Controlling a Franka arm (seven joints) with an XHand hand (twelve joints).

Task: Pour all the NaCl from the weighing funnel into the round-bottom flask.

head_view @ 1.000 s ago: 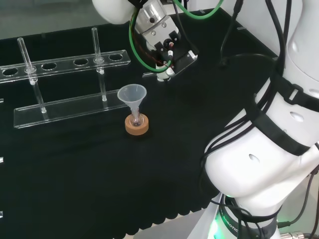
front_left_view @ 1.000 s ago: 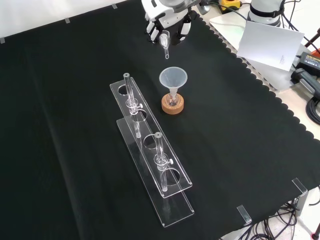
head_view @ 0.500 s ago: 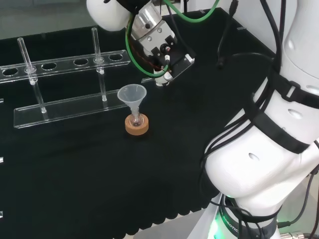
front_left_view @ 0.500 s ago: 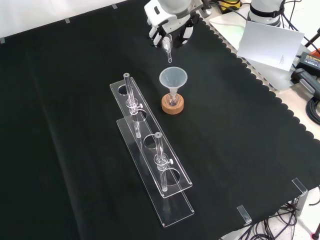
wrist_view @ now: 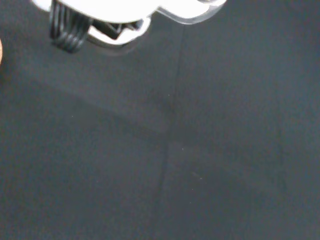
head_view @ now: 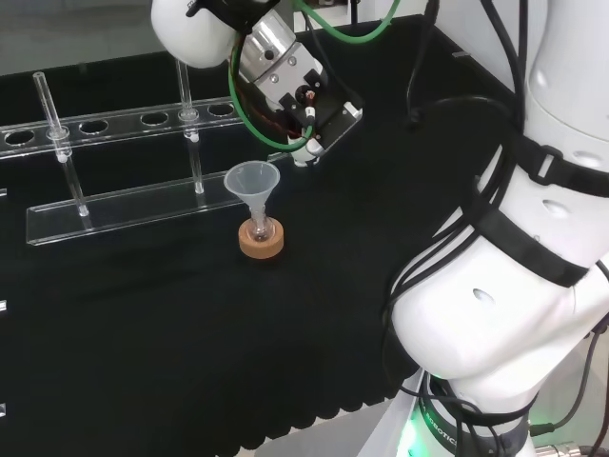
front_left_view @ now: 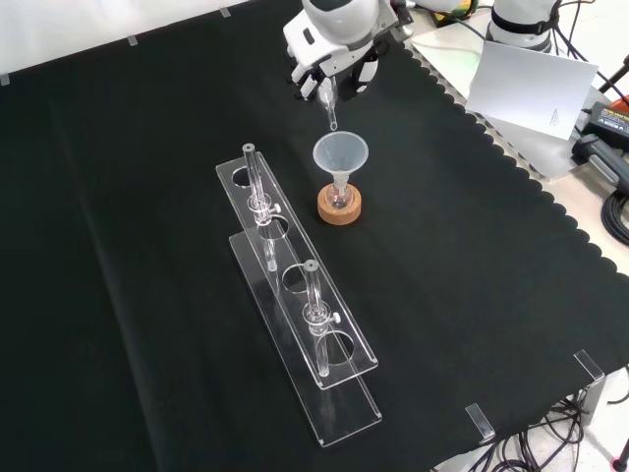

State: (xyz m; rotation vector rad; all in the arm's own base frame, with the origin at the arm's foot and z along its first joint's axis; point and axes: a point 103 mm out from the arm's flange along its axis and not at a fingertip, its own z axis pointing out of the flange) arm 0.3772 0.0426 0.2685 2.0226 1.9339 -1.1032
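In the front view, a clear rack (front_left_view: 300,324) is lying nearest on the black cloth (front_left_view: 472,285), running from near right to far left, with two thin glass tubes (front_left_view: 314,315) standing upright in it. Just beyond its far end and to the right, a small round flask (front_left_view: 339,200) is sitting on a cork ring (front_left_view: 339,207), and a clear cone funnel (front_left_view: 340,156) is standing upright in the flask's neck, its wide mouth facing up. What the flask is holding is too small to tell.

Farther off, toward the top of the front view, the hand (front_left_view: 334,74) is hanging over the cloth with its fingers curled around a small clear weighing funnel (front_left_view: 329,103), whose narrow stem is pointing down. The stem's tip is hovering just above the far left rim of the cone funnel, not touching it.

In the head view, the hand (head_view: 306,114) is sitting above and slightly right of the cone funnel (head_view: 252,183), with the cork ring (head_view: 261,243) below and the rack (head_view: 124,162) stretching away to the left. In the wrist view, a blurred white part of the hand (wrist_view: 115,12) is showing above plain black cloth (wrist_view: 165,150)
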